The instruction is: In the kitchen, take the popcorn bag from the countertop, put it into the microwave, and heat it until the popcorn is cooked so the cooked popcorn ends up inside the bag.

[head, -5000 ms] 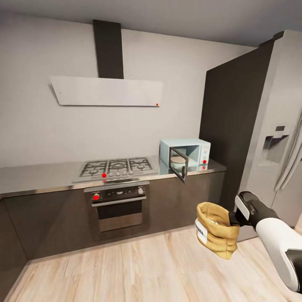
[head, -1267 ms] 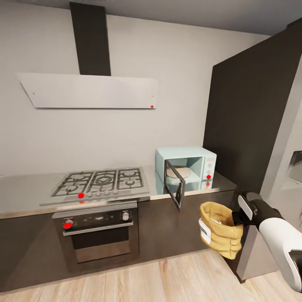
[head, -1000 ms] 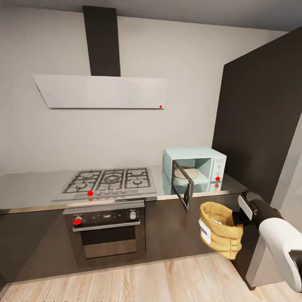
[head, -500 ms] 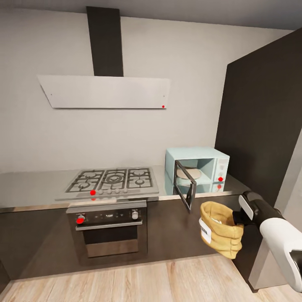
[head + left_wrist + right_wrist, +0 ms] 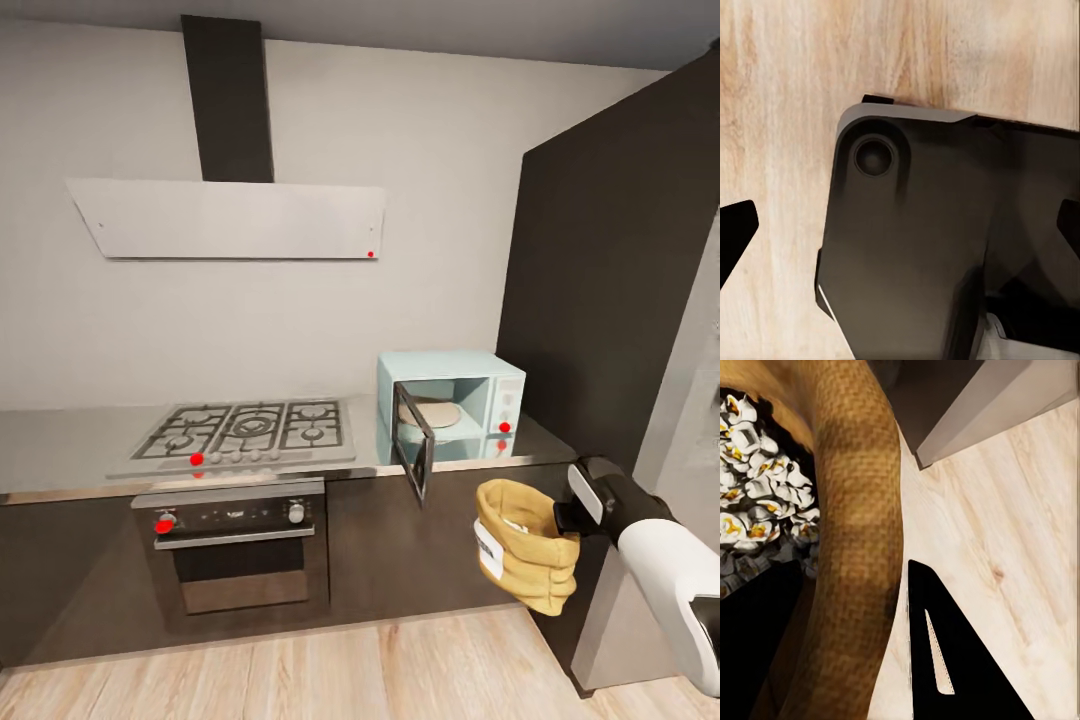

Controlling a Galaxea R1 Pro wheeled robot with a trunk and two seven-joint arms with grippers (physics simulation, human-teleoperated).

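- Right end effector (image 5: 562,520) clenches the bag's (image 5: 525,545) rim, holding it above the floor (image 5: 300,670), below the bench (image 5: 60,440).
- Popcorn (image 5: 757,487) sits inside.
- Microwave (image 5: 452,405) door hangs open.
- Left end effector (image 5: 900,247): fingers apart.

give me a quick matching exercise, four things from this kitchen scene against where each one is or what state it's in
Things:
1. popcorn bag
2. microwave
3. gas hob
4. oven

States:
A. set into the countertop
B. door swung open
C. held off the floor by the right gripper
D. built in below the worktop, door shut

Pairs: 1-C, 2-B, 3-A, 4-D
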